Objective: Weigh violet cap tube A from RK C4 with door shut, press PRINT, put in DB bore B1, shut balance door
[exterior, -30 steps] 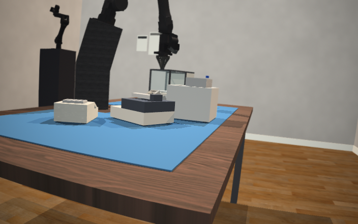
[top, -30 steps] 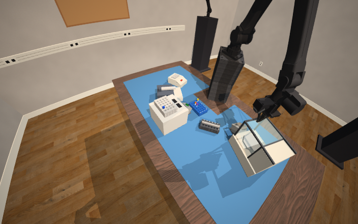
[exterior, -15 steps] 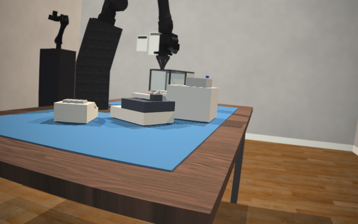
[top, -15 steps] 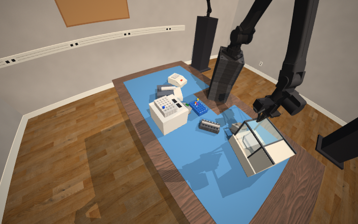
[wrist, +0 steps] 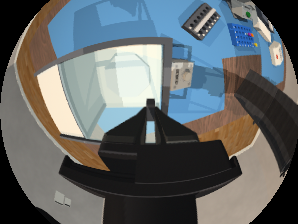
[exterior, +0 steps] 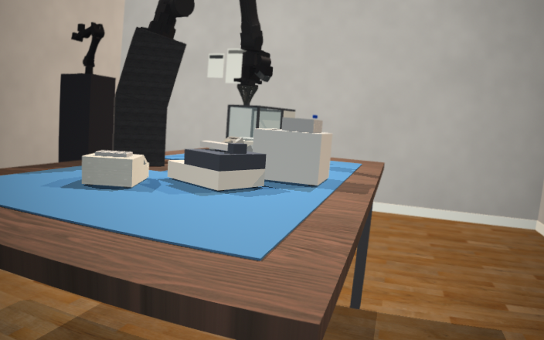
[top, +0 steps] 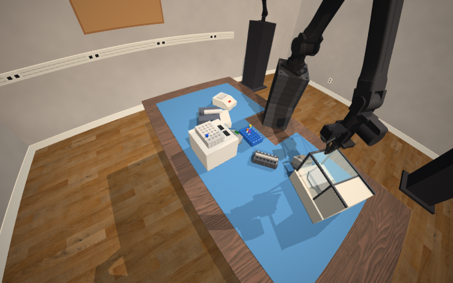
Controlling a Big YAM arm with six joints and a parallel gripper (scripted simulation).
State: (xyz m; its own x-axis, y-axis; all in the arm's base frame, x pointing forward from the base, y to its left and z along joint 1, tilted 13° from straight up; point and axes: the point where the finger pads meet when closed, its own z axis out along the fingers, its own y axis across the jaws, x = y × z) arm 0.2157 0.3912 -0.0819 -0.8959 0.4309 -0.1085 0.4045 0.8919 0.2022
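Observation:
The balance (top: 302, 197) (wrist: 50, 95) stands with its sloping front (wrist: 181, 75) toward the arm's base. Its top glass pane (top: 337, 168) (wrist: 135, 75) appears to cover the chamber; the cream rear part is uncovered. No tube shows on the pan. My gripper (top: 326, 152) (exterior: 246, 103) (wrist: 151, 106) points down at the pane's front edge and is shut on a small dark handle (wrist: 151, 101). A violet-capped tube (top: 249, 131) (wrist: 251, 34) stands in the blue rack (top: 255, 141) (wrist: 240, 36). The dry block (top: 224, 101) (exterior: 106, 170) has a red display. PRINT and the lamp are too small to tell.
The dark magnet block (top: 264, 159) (wrist: 201, 21) lies between balance and rack. A tall cream station (top: 217, 155) (exterior: 290, 160) carries a blue-capped tube (top: 206, 135) (exterior: 314, 116). A dark-topped station (top: 206, 116) (exterior: 224, 160) stands beyond it. Yellow and orange caps show in the rack.

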